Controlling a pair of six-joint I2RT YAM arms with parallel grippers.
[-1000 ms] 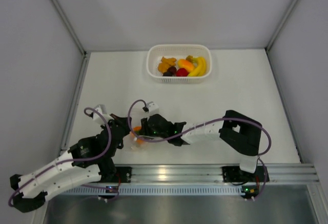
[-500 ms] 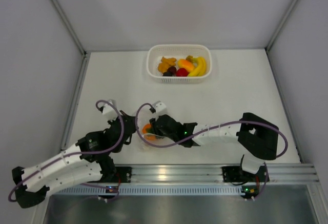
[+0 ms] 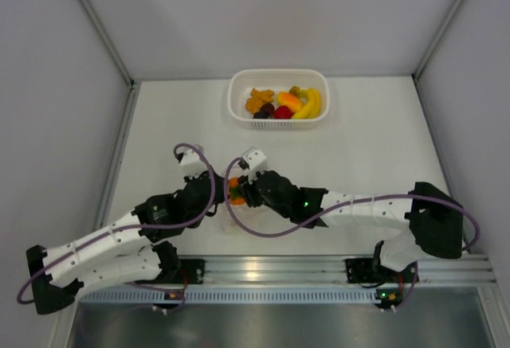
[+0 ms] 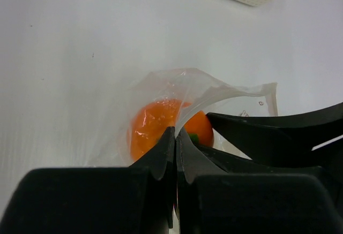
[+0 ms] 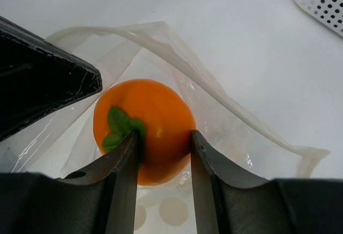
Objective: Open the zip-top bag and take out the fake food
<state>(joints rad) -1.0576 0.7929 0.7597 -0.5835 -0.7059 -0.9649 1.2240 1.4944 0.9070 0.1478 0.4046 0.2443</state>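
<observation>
The right hand (image 5: 164, 137) is clamped on the orange (image 5: 144, 111) inside the open zip-top bag (image 5: 225, 135), whose lip the left hand (image 4: 176, 137) pinches tight. Both have travelled to the right (bag in tow), so the orange is gripped but not yet out.

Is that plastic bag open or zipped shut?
Open: the zip-top bag gapes at its mouth, and the right gripper reaches inside, around the orange.
</observation>
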